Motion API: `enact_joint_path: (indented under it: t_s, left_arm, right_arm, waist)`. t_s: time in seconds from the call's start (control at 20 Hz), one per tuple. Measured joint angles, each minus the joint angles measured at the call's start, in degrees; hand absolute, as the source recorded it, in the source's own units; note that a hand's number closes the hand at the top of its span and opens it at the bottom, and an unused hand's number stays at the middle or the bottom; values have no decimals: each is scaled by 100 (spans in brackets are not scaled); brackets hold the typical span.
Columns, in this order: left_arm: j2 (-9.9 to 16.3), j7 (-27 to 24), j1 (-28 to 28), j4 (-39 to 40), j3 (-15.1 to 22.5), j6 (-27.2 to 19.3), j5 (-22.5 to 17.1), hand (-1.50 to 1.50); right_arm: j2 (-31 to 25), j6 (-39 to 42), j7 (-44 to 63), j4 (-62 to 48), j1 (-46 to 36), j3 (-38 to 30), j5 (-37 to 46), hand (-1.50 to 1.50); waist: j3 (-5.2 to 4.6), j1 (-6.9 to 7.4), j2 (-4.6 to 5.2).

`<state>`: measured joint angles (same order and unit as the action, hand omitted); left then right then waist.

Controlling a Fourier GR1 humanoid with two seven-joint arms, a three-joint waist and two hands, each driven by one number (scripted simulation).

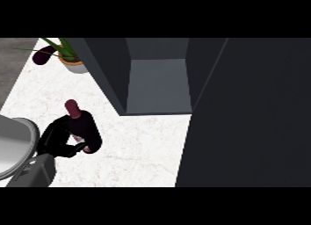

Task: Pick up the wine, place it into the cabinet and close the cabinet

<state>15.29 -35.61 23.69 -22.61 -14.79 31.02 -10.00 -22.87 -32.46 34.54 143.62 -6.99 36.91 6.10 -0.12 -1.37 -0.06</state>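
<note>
Wine [79,121] stands on the counter [139,145] at left, our left hand [54,138] curled round its body, fingers clamped on it. We judge: lift straight, keep the bottle upright, carry right into the open cabinet [157,83]. A plant [67,55] sits behind; the cabinet's dark door [249,114] looms right. Right hand unseen.

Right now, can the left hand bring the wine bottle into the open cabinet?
Probably yes. The left hand is curled round the wine bottle, the cabinet stands open, and bare counter lies between.
</note>
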Motion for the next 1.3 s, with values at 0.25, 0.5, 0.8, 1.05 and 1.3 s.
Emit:
enact_joint_path:
  t_s: [0.25,0.5,0.8,1.05,1.3]
  left_arm:
    - [-167,-720,-436,-556,171,-658,239,150]
    - [-426,-1154,-921,-1354,378,-1211,403,150]
    - [-778,-805,-1423,-2328,778,-1142,397,150]
    - [-1136,-237,-1975,-3478,1164,-1139,317,150]
    - [-1320,303,-2305,-4396,1456,-1227,282,150]
  right_arm:
    - [-25,-92,-118,-19,81,70,-19,-150]
    - [-102,-130,-294,-8,239,77,-40,-150]
    - [-226,-171,-405,6,331,28,-63,-150]
    - [-321,-268,-554,16,489,160,-59,-150]
    - [-446,-334,-767,32,650,220,-51,-150]
  waist:
    - [23,56,-39]
    - [49,95,-63]
    - [36,108,-65]
    - [23,113,-63]
    - [17,94,-49]
